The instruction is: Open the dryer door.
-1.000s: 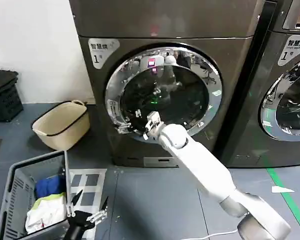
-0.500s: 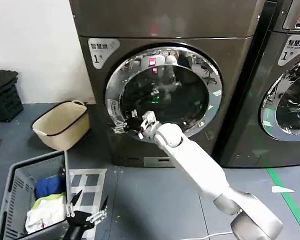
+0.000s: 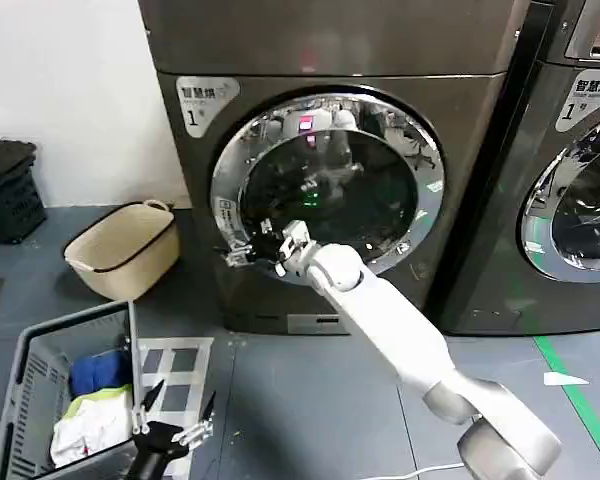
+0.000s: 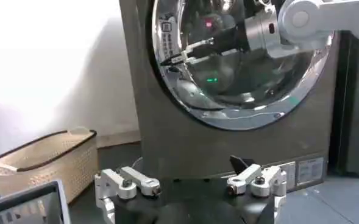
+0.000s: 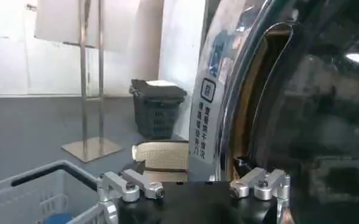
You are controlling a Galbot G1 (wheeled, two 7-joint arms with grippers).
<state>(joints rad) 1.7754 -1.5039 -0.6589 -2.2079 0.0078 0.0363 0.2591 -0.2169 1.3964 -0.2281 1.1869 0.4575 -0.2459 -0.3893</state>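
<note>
Right gripper (image 3: 248, 250) at the left edge of the door (image 3: 420, 215), on the chrome rim of machine "1"; its fingers are spread apart at the rim, but you cannot tell whether they grip the edge. In the right wrist view the gripper (image 5: 191, 185) sits just beside the rim, with a dark gap between rim and glass. The door looks closed or barely cracked.

Risk: if you pull before the fingers have caught the lip, they may slip off the smooth chrome and the door stays put. A pull out of line with the hinge arc could also strain the wrist.

Left gripper (image 3: 172, 432) parked low, fingers spread wide and empty, just beside the grey basket (image 3: 30, 350).

Containers: the grey basket holds blue, white and yellow-green cloth; the beige tub (image 3: 90, 255), left of the dryer, looks empty; a black crate (image 3: 5, 190) stands by the wall, contents hidden
</note>
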